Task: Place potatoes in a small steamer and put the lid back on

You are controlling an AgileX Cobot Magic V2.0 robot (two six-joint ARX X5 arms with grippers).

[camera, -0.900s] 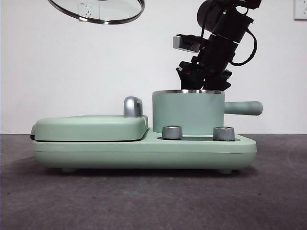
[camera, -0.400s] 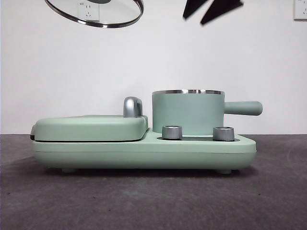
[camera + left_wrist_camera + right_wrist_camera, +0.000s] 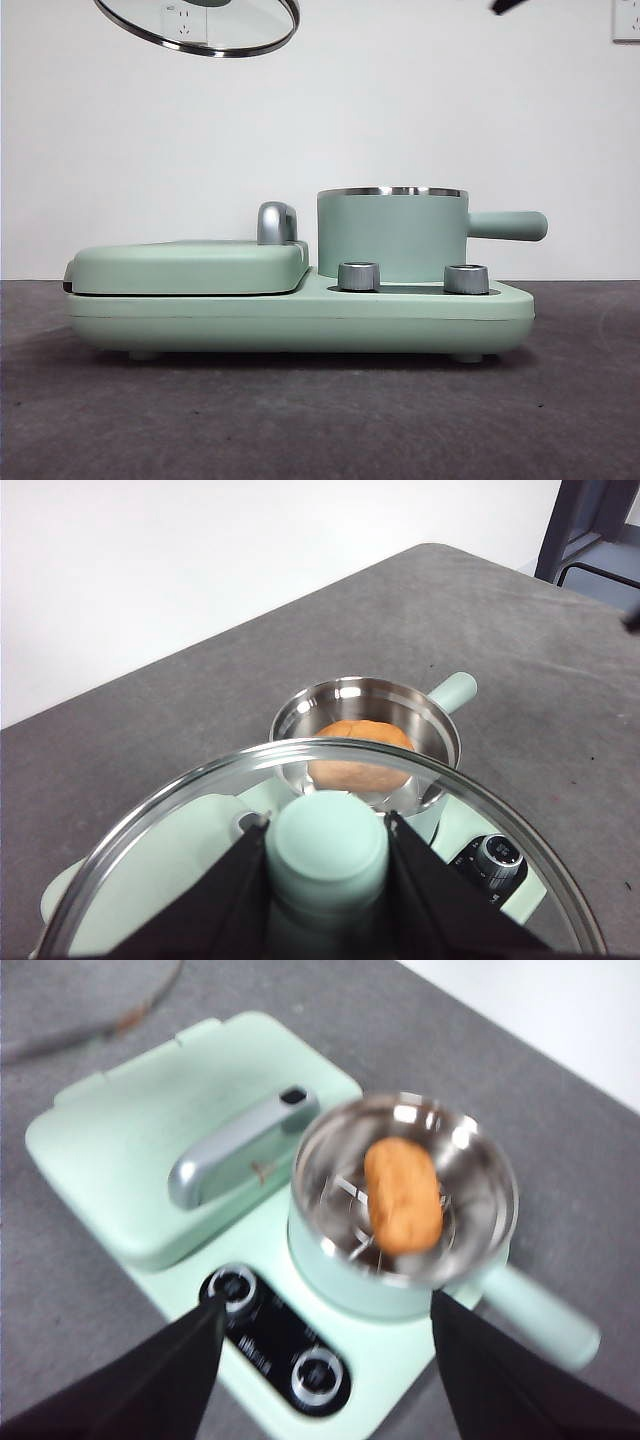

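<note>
Orange-brown potato [image 3: 403, 1196]; mint-green steamer [image 3: 392, 236], steel rim; clear lid [image 3: 320, 850], mint-green knob [image 3: 327, 846].

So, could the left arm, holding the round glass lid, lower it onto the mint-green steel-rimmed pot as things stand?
Probably yes: the left gripper grips the lid by its knob, nothing covers the pot, and the right gripper is high above it.

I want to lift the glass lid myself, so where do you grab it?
By the mint-green knob in the middle of the lid, coming from above. The glass dome is wide, smooth and flat, so only the stubby knob fits between two jaws. The left gripper holds it just that way.
</note>
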